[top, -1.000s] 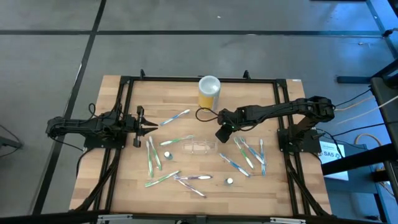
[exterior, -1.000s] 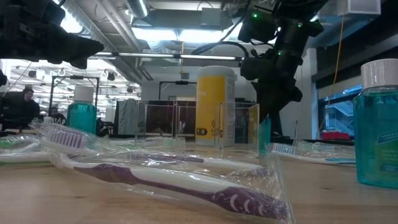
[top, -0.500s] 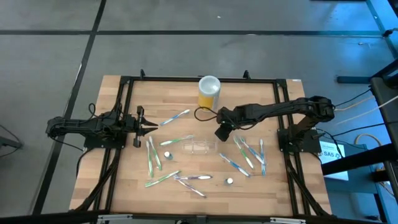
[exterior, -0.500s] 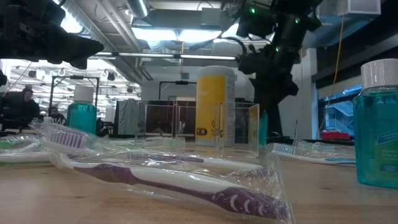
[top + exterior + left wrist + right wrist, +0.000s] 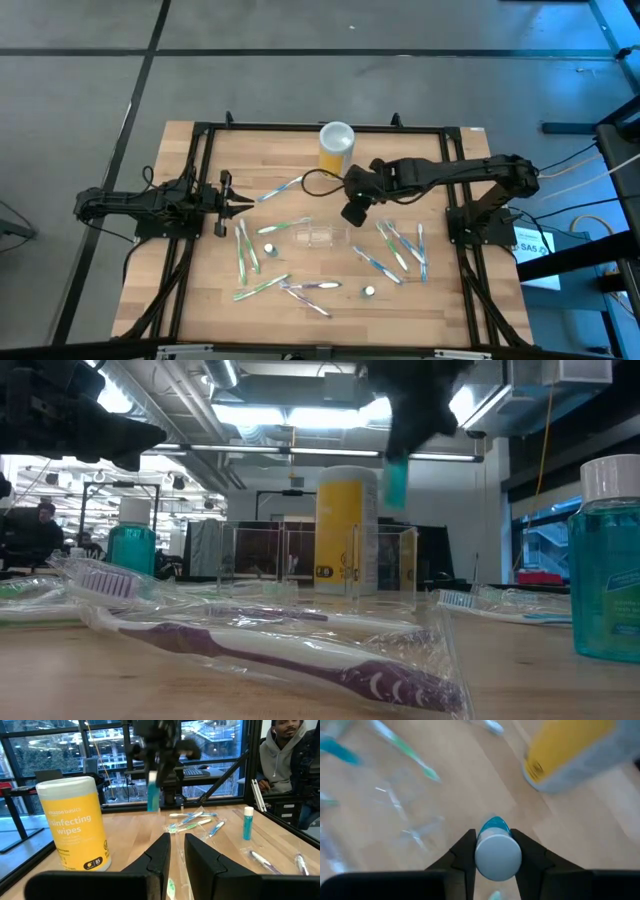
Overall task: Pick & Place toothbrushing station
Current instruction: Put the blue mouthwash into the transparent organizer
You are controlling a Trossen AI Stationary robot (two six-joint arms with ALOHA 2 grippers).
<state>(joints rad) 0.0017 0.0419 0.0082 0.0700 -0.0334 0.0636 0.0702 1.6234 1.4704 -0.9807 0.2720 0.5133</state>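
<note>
Left tool [image 5: 228, 204] hangs near the counter's left edge, its dark fingers [image 5: 157, 856] nearly together with a thin gap and nothing between them. Slatted pale wood forms the counter [image 5: 200, 280], strewn with slim toothbrushes [image 5: 262, 288] in crinkled clear wrappers. Near the counter's middle lies the toothbrushing station [image 5: 320, 237], a colourless see-through plastic box, flat-walled and hard to pick out against the grain. Behind it, at the back edge, stands the yellow cylindrical wipes canister [image 5: 336, 147] with its white lid. Right tool [image 5: 353, 213] hovers above the station's right end, clenched on a small teal bottle [image 5: 495, 847] with a round white cap.
</note>
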